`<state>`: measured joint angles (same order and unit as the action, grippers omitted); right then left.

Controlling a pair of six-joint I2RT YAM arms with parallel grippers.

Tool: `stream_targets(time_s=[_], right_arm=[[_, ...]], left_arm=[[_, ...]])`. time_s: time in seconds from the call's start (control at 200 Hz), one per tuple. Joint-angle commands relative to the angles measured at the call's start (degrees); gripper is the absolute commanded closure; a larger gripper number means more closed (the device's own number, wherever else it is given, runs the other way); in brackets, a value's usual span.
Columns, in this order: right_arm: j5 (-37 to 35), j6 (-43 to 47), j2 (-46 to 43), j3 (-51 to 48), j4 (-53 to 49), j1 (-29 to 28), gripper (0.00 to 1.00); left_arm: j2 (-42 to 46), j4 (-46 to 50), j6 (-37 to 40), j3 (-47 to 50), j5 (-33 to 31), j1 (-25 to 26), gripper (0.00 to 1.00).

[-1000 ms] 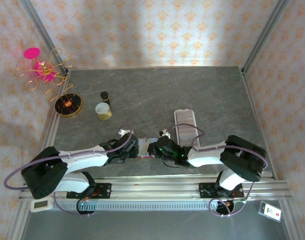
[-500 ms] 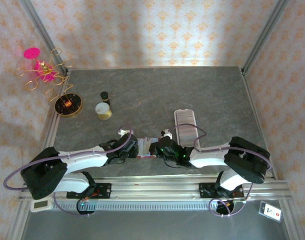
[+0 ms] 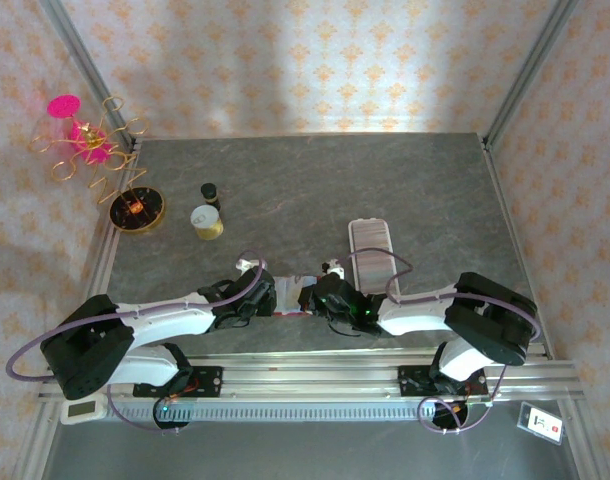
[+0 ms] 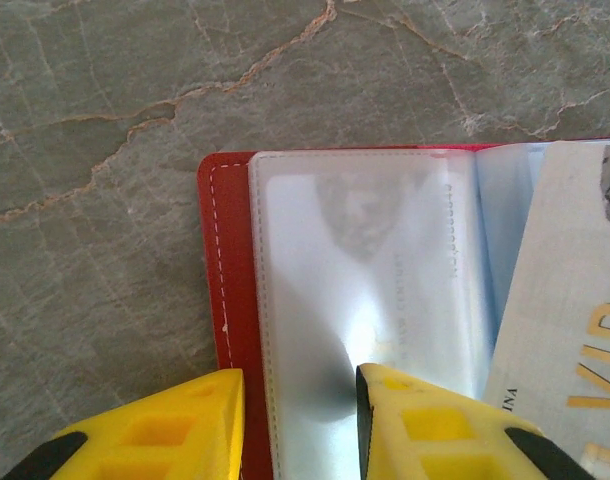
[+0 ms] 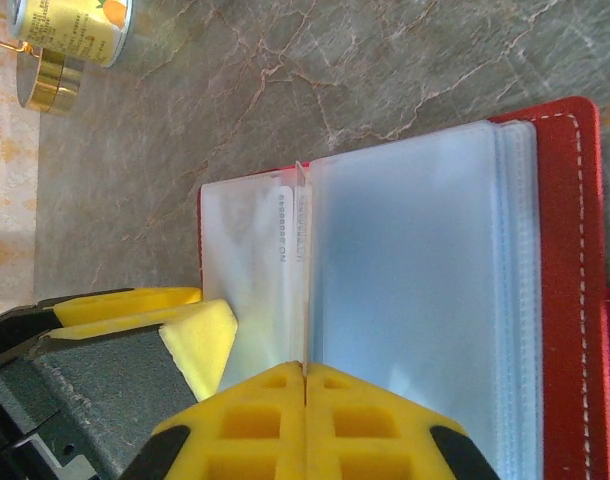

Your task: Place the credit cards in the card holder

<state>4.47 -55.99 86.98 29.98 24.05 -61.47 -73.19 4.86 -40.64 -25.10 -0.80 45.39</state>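
The red card holder [image 4: 230, 330] lies open on the table, its clear plastic sleeves [image 5: 415, 270] fanned out. My left gripper [image 4: 300, 420] is open, its yellow fingers [image 4: 425, 420] resting on the holder's left page and red border. My right gripper [image 5: 304, 368] is shut on a pale credit card [image 5: 303, 270], seen edge-on and standing upright between the sleeves. In the left wrist view the same credit card [image 4: 565, 320] shows its printed face at the right. From above, the card holder [image 3: 290, 297] sits between the left gripper [image 3: 268, 298] and the right gripper [image 3: 313, 298].
A white ribbed tray [image 3: 370, 248] lies just behind the right arm. A yellow tin [image 3: 207, 221], a small dark bottle [image 3: 210, 190], a round gold dish [image 3: 137, 210] and a gold wire stand with pink pieces [image 3: 85, 140] stand at the back left.
The right arm's elbow has shifted slightly right and to the front; both grippers stay at the card holder, with the card still gripped.
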Motion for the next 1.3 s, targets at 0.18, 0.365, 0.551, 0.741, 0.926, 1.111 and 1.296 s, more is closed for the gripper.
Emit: stream_targets(time_s=[0.18,0.365,0.551,0.741,0.926,1.111,1.296], right_arm=[[0.4,-1.0,0.7,-0.8,1.2,-0.5,1.00],[1.7,-1.1,1.4,-0.5,1.5,-0.5,1.00],[2.6,-1.2,1.8,-0.3,1.1,-0.5,1.00],[3.6,-1.0,2.6,0.3,0.0,-0.5,1.00],[3.9,-0.5,3.9,1.5,-1.3,-0.5,1.00],[3.1,0.3,4.6,3.1,-3.5,-0.4,1.00],[2.8,1.5,5.7,5.1,-5.9,-0.5,1.00]], left_arm=[[-0.7,1.6,-1.4,1.8,1.8,0.7,0.69],[-0.6,1.4,-1.5,2.0,1.8,0.7,0.69],[-0.8,1.2,-1.5,2.0,2.1,0.7,0.69],[-0.7,0.9,-1.5,2.2,2.5,0.7,0.69],[-0.6,0.5,-1.9,2.5,2.7,0.7,0.69],[-0.3,0.1,-2.1,3.0,3.0,0.8,0.69],[-0.3,-0.4,-2.4,3.3,3.2,0.8,0.70]])
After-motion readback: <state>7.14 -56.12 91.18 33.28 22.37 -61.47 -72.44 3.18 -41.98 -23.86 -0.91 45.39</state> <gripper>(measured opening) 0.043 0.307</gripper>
